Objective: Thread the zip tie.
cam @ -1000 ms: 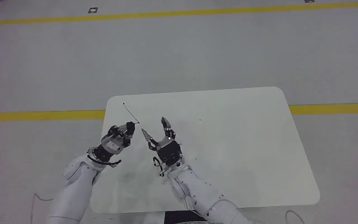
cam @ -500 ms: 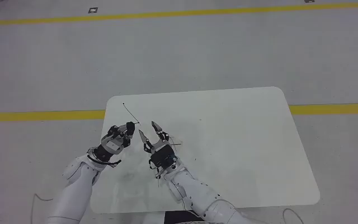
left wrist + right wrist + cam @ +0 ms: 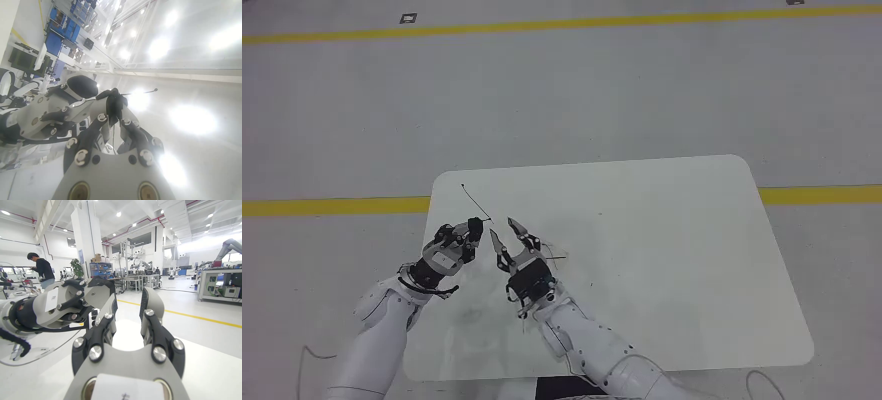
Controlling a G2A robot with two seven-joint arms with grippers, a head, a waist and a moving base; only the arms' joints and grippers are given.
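A thin black zip tie (image 3: 475,201) sticks up and away from my left gripper (image 3: 473,231), which is shut on its lower end near the table's left side. In the left wrist view the zip tie (image 3: 140,92) runs out from the closed fingertips (image 3: 113,102) to a small head at its free end. My right gripper (image 3: 505,233) is open just right of the left one, with nothing between its fingers. The right wrist view has its open gripper (image 3: 130,303) beside the left gripper (image 3: 98,286), close but not touching.
The white table (image 3: 662,250) has rounded corners and bare room to the right of both arms. A yellow floor line (image 3: 332,206) passes behind it. A loose cable (image 3: 37,357) hangs under the left wrist.
My right gripper has shifted left, closer to the left gripper, and turned a little while partly closing. The left gripper and the zip tie have kept still.
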